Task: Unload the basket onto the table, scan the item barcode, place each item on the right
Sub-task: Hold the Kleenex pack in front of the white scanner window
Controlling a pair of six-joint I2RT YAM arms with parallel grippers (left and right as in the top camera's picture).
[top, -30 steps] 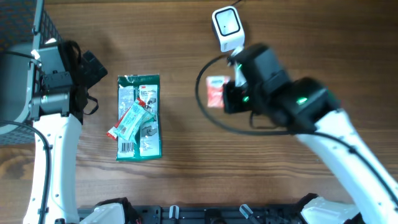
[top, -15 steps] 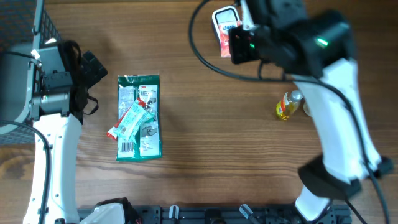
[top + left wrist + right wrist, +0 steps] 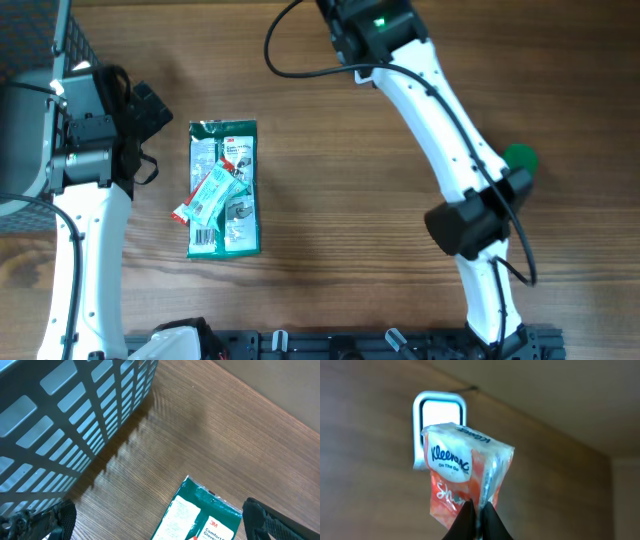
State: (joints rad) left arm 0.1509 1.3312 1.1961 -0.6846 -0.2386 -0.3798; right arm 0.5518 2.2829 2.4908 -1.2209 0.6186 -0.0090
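Right end effector [image 3: 477, 519]: clamped shut on the bottom edge of the tissue pack [image 3: 465, 477] – a thin pinch, with only the fingertips on the film.
Tissue pack: up in the air at the far side of the tabletop [image 3: 350, 230], right in front of the scanner [image 3: 439, 407], overlapping the lower part of its window in the wrist view.
Barcode: no sign of it on the faces shown; I cannot tell which side carries it.
Feel: looks feather-light and soft – squashy tissue in glossy film, probably slick and crinkly.
Risk: with so little edge in the pinch, I'd expect it to flop or twist if the wrist swings hard.
Better hold: across the narrow sides near one end, so the flat faces stay clear for the scanner.
Squeeze: gentle is enough, since it crushes before it breaks.
Left end effector [image 3: 148, 133]: wide open and empty, parked between the basket [image 3: 75, 420] and the green glove pack [image 3: 226, 215].
Glove pack: flat on the tabletop, with a small wrapper [image 3: 207, 194] lying across it.
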